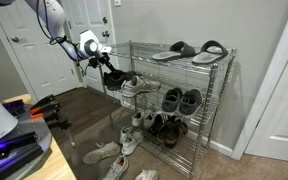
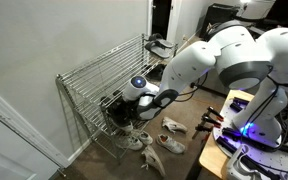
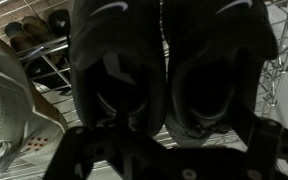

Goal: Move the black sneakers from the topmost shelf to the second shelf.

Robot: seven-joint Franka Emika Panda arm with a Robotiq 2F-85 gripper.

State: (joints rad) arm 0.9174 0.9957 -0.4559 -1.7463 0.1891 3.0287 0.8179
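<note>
Pair of black low-top sneakers [image 1: 115, 80] at the left end of the chrome wire shoe rack [image 1: 230, 60], about level with the 2nd shelf, right under the end effector [image 1: 105, 66]. No black pair on the topmost shelf; only grey rubber slide sandals [image 1: 176, 49] lie there, toward the right.

Wrist view: the 2 sneakers [image 3: 144, 70] fill the frame side by side, heels to the top edge, openings facing the camera. End effector [image 3: 149, 138] enters from the bottom edge at the laces. Its fingers are black against black shoe, but they are open, not clamped on the shoes. Cannot tell whether the soles rest on the wire.

Why so, by my reading: shoes kept together let 1 grasp carry both shoes, and heels leading lets the pair slide inward along the shelf. The left end is approached because the white sneaker [image 1: 134, 90] and darker shoes take up the rest of that level.

Materials: uppers matte black, soft-looking, padded collars, a pale curved mark on each heel. Rack is thin bright metal rod in an open grid, which could catch a tread. The white sneaker shows in the wrist view as a smooth, rounded shell at the left edge. Loose white sneakers [image 1: 102, 153] lie on the dark floor, lower centre
</note>
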